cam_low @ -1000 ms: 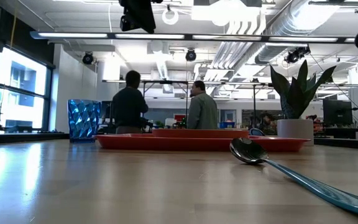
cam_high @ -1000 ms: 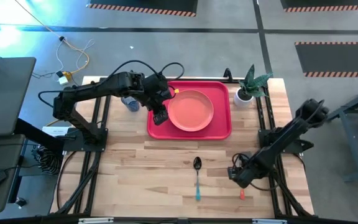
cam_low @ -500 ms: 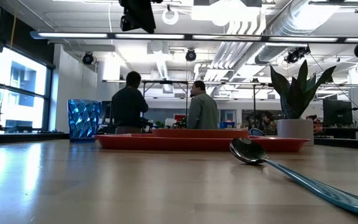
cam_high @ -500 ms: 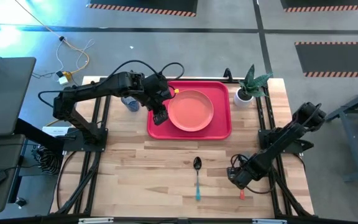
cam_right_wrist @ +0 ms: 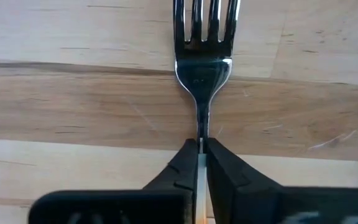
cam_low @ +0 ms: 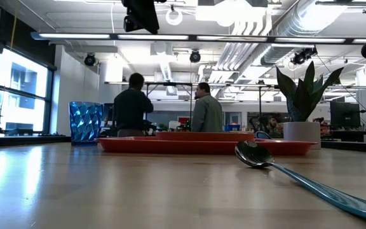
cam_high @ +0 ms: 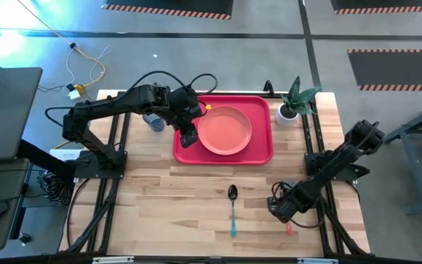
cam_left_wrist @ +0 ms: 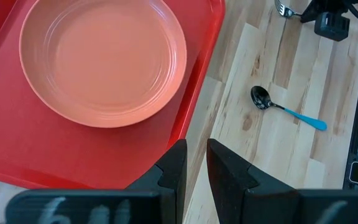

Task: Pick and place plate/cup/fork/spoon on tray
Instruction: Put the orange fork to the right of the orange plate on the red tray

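I'm pinching the fork [cam_right_wrist: 202, 93] at its thin, slippery metal neck with the right gripper [cam_right_wrist: 201, 163] down on the table's near-right, light and stiff, while the left gripper [cam_left_wrist: 191, 163] is hovering nearly closed, empty, at the tray [cam_left_wrist: 194, 93] edge.

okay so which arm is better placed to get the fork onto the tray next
The right. Its gripper is already shut on the fork at the table's near right, while the left gripper hovers over the tray.

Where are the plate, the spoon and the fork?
plate [cam_high: 225, 130], high view, its centre.
spoon [cam_low: 251, 154], low view, its bowl.
fork [cam_right_wrist: 203, 67], right wrist view, base of its tines.
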You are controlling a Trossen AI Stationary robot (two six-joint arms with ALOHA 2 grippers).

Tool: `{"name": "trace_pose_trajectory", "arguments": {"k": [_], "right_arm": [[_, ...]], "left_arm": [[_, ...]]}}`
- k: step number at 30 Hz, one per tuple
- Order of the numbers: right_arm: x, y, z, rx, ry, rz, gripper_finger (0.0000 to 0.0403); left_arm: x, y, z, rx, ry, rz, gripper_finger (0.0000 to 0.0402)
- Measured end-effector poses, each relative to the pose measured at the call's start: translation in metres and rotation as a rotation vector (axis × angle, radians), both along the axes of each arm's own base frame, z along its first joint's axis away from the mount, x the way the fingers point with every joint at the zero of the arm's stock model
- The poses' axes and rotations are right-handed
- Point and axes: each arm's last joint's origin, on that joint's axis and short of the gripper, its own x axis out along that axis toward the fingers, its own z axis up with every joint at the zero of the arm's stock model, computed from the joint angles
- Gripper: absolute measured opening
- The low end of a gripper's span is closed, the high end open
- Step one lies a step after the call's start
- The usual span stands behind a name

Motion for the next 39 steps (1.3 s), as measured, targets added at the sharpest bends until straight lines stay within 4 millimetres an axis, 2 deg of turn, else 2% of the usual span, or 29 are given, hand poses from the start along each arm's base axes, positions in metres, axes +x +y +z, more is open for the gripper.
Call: {"name": "trace_pose_trajectory", "arguments": {"k": [10, 24, 32, 39], "right_arm": [[0.001, -0.004, 0.016, -0.026, -0.155, -0.014, 0.0003], [0.017, -0.016, 0.051, -0.281, -0.697, -0.104, 0.0001], [0.027, -0.041, 0.068, -0.450, -0.792, -0.078, 0.0001], [0.036, -0.077, 0.086, -0.584, -0.796, -0.059, 0.0001]], "left_arm": [[0.000, 0.000, 0.000, 0.013, -0.001, -0.021, 0.0051], [0.000, 0.000, 0.000, 0.013, 0.000, -0.023, 0.0051], [0.000, 0.000, 0.000, 0.013, -0.001, -0.023, 0.0051], [0.000, 0.000, 0.000, 0.013, -0.001, -0.023, 0.0051]]}}
